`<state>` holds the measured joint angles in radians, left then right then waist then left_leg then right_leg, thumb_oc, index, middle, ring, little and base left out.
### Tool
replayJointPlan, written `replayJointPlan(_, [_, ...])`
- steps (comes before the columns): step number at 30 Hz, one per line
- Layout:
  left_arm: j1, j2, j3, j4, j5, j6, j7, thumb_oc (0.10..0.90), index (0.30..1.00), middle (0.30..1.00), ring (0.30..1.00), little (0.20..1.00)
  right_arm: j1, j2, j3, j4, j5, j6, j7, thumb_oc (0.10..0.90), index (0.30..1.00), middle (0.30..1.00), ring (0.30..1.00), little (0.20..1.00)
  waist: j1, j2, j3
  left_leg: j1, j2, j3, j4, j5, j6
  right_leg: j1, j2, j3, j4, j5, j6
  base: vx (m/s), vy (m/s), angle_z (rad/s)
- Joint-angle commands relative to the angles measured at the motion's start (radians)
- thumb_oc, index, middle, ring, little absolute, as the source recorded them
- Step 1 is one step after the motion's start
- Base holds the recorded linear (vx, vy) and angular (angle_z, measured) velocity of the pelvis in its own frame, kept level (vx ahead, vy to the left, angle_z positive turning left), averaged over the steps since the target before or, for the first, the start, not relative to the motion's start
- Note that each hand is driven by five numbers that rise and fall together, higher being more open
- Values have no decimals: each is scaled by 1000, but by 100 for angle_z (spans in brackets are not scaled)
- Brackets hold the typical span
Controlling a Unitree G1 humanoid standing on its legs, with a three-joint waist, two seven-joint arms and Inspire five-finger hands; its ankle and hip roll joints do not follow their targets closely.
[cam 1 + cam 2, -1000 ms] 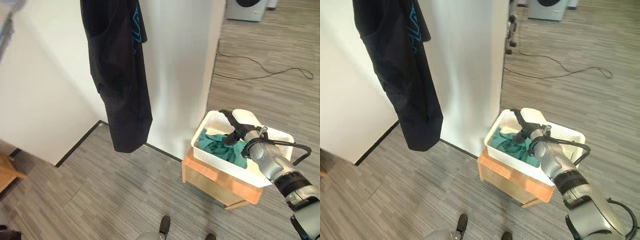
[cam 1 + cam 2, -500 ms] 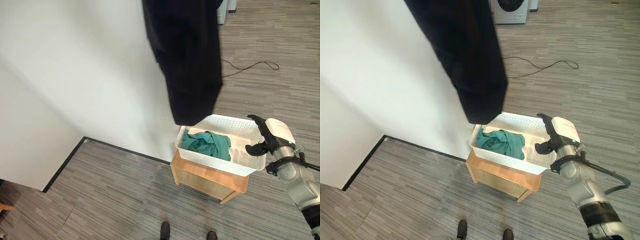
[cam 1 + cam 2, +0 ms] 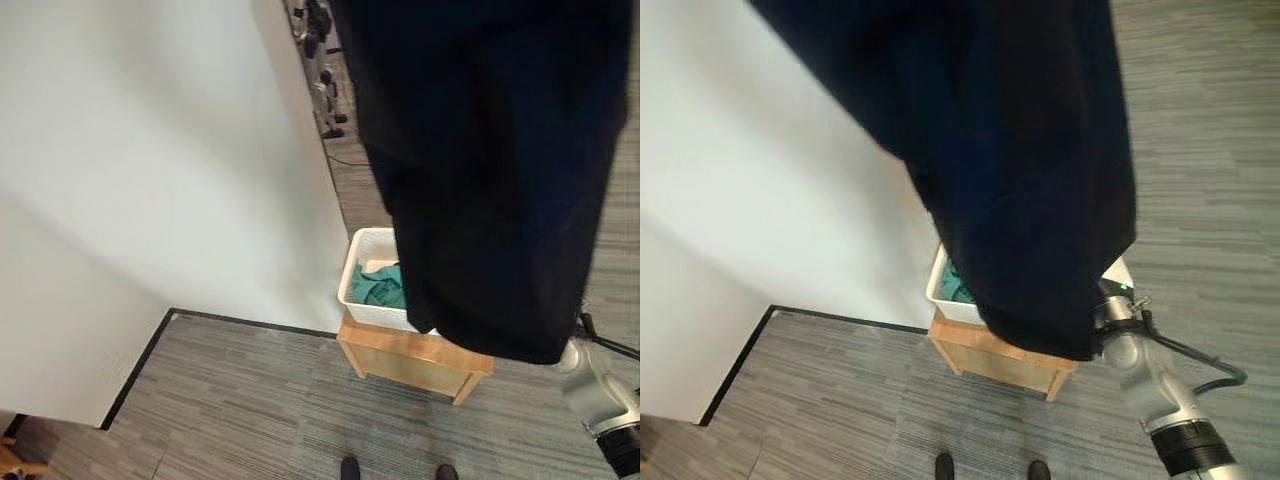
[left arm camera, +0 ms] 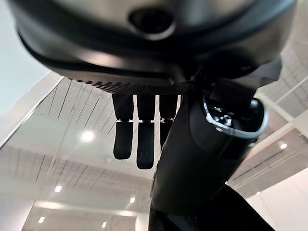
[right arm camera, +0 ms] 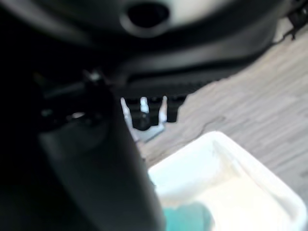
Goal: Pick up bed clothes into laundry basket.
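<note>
Black garment (image 3: pixel 480 170) pinched in left hand (image 4: pixel 159 125)

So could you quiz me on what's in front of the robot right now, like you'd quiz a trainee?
1. True or false: the white basket is empty.
2. What does the basket stand on? A) a chair B) a wooden stand C) a bed
3. What hangs close before the head camera and hides part of the basket?

Key:
1. False; a green cloth lies in it.
2. B.
3. A dark garment.
</note>
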<state>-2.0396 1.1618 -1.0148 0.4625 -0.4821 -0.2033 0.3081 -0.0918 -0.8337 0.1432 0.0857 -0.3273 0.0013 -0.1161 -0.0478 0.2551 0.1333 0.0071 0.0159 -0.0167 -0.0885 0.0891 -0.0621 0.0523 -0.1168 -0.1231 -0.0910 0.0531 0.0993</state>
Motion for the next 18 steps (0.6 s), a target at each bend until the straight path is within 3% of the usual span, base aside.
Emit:
replayJointPlan(1, [1, 6, 60, 196, 62, 55, 89, 400, 300, 300, 300, 300, -12, -11, -69, -200, 39, -99, -24, 800, 900, 900, 900, 900, 12, -53, -32, 8, 47, -3, 1, -66, -47, 46, -4, 5, 4, -98, 60, -14, 4, -10])
replayJointPlan(11, [69, -4, 98, 159, 149, 69, 112, 400, 300, 300, 300, 300, 161, 13, -115, -344, 53, -160, 23, 800, 900, 900, 900, 900, -14, -85, -15, -17, 54, 15, 1, -67, -43, 10, 2, 27, 4, -87, 64, -5, -6, -6])
replayJointPlan(18, [85, -11, 111, 178, 165, 80, 116, 400, 300, 300, 300, 300, 192, 12, -126, -331, 34, -155, 17, 800, 900, 900, 900, 900, -22, -101, -14, -25, 56, 29, 1, -73, -40, -12, 6, 44, 4, -81, 66, 1, 0, -9])
